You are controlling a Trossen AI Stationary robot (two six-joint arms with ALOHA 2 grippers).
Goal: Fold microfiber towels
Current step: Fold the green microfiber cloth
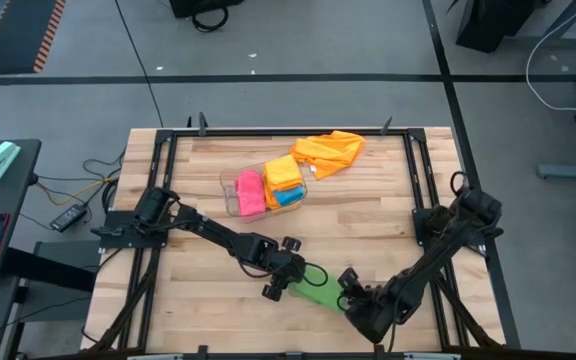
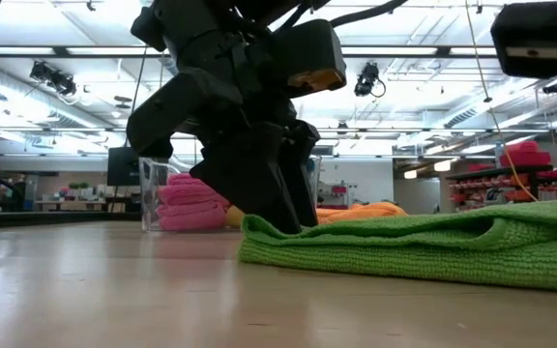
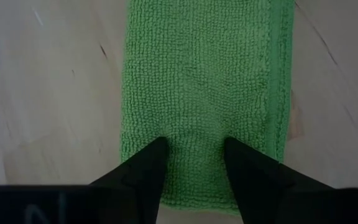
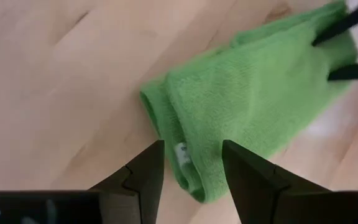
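Observation:
A green microfiber towel [image 1: 320, 293], folded into a narrow strip, lies flat on the wooden table near its front edge. It also shows in the low view [image 2: 433, 246]. My left gripper [image 3: 194, 149] is open and points down at the towel's left end [image 1: 298, 288]. My right gripper [image 4: 191, 146] is open and hangs above the towel's right, folded end [image 4: 166, 118], touching nothing. In the low view the right gripper sits high at the upper right [image 2: 540, 39]. My left gripper comes from above, pointing down, with its open fingertips [image 3: 157, 149] set on the towel's upper face [image 3: 194, 134] close to its short left end. The fingers stand side by side across the strip. The towel lies flat on the table under them [image 2: 288, 227].
A clear plastic bin [image 1: 230, 185] at the table's middle far part holds folded pink, orange and blue towels. A loose orange towel [image 1: 330, 150] lies heaped behind it near the far edge. Bare wood lies left and right of the green towel.

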